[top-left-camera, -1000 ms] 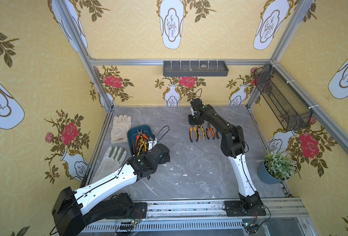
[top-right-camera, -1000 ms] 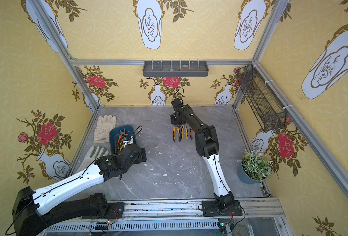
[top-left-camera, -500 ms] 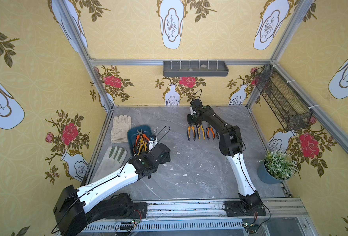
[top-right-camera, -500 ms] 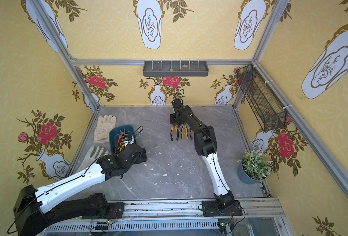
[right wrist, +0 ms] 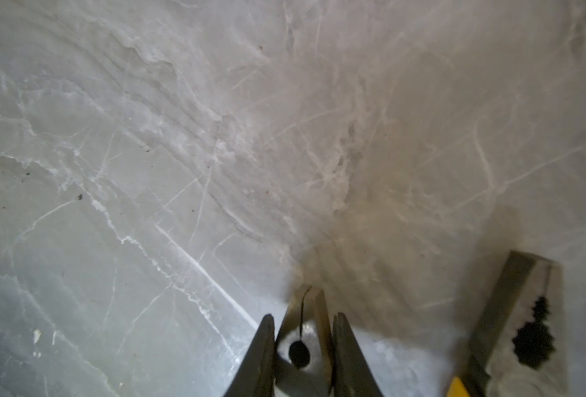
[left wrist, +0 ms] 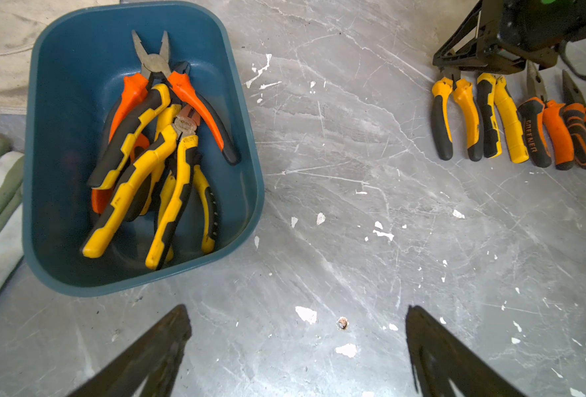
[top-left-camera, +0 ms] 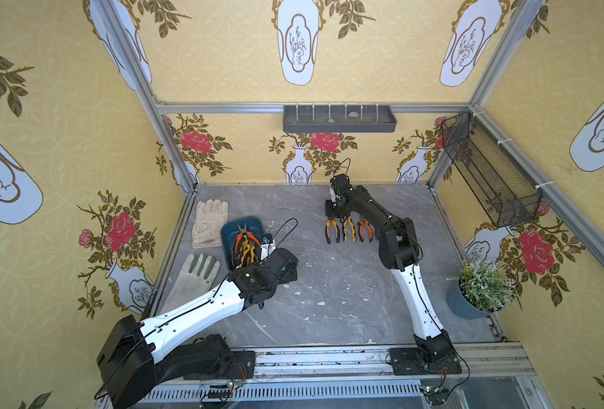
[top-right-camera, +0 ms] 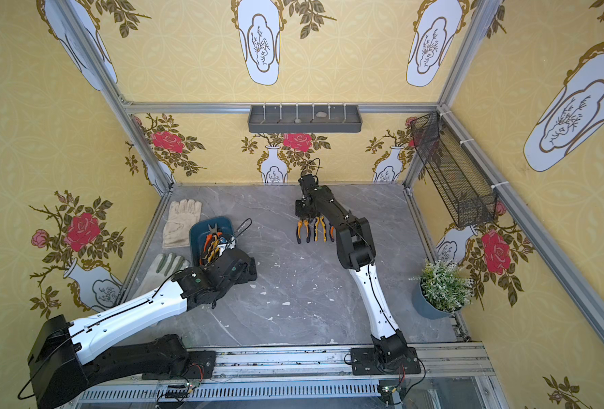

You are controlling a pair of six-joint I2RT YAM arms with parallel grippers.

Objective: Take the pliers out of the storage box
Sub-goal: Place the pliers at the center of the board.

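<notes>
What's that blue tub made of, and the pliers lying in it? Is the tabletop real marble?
The storage box looks like moulded plastic: matte teal, rounded corners. The pliers have dull grey metal heads; their yellow, orange and black grips look like rubbery plastic. The tabletop shows marble veining, but white chips hint at a coating.

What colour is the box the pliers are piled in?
Dark teal-blue storage box, clearest in the left wrist view.

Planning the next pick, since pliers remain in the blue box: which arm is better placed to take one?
Left. The left pincer is open, empty, beside the storage box; the right pincer is far off, shut on yellow-handled pliers.
</notes>
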